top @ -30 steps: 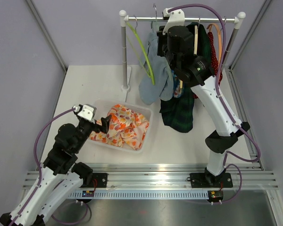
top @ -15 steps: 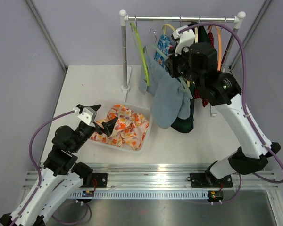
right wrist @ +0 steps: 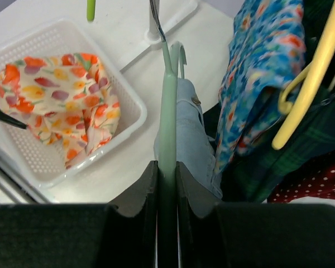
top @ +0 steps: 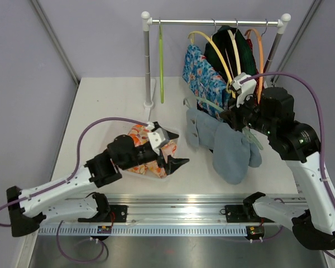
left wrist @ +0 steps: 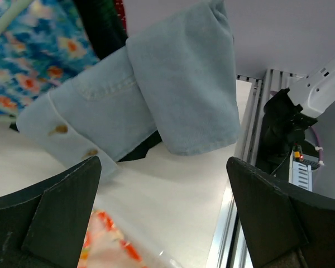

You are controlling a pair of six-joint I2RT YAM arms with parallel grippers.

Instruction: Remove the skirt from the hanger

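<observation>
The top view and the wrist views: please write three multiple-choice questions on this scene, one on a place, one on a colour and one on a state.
1. Where does the orange floral cloth lie?
A. on a shelf
B. in the white basket
C. in a drawer

2. What colour is the hanger that bears the denim skirt?
A. orange
B. black
C. pale green

3. How is the left gripper?
A. open
B. shut on the skirt
C. shut on the basket

Answers:
1 B, the right wrist view shows the cloth inside the mesh walls.
2 C, the hanger shows pale green where the right gripper clamps it.
3 A, its fingers stand wide apart and grip nothing.
</observation>
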